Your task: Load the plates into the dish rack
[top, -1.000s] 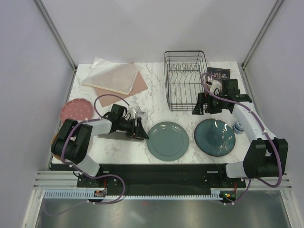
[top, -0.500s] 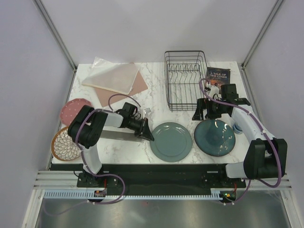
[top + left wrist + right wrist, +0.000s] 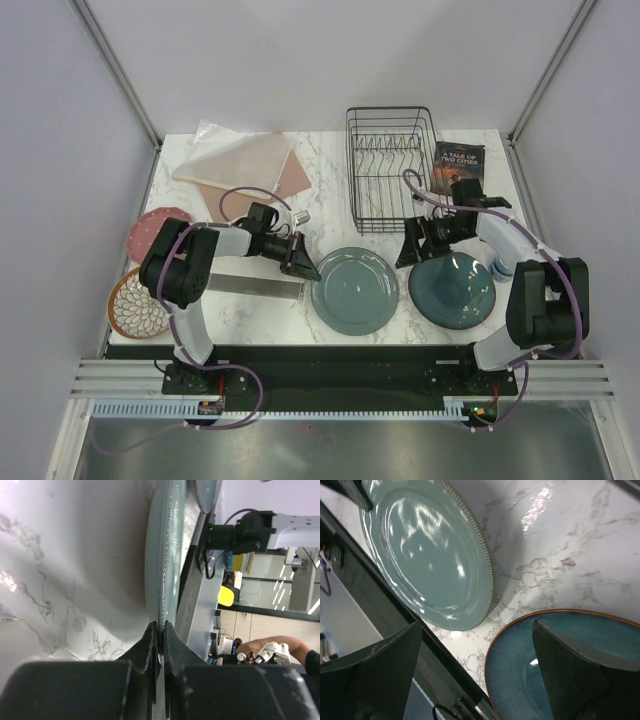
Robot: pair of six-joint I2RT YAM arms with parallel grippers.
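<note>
- Left fingers (image 3: 148, 645) pinch the teal-green plate (image 3: 353, 290) by its rim, lower centre.
- Right fingers (image 3: 380, 670) spread wide, empty, over the dark blue plate (image 3: 455, 292).
- Likely stiff, glazed, slippery, breakable: hold rims.

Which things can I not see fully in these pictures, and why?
- Top view: the right arm covers part of the small blue-and-white object.
- Top view: the left arm hides part of the patterned plate.
- Right wrist view: the blue plate is cut off by the lower edge.
</note>
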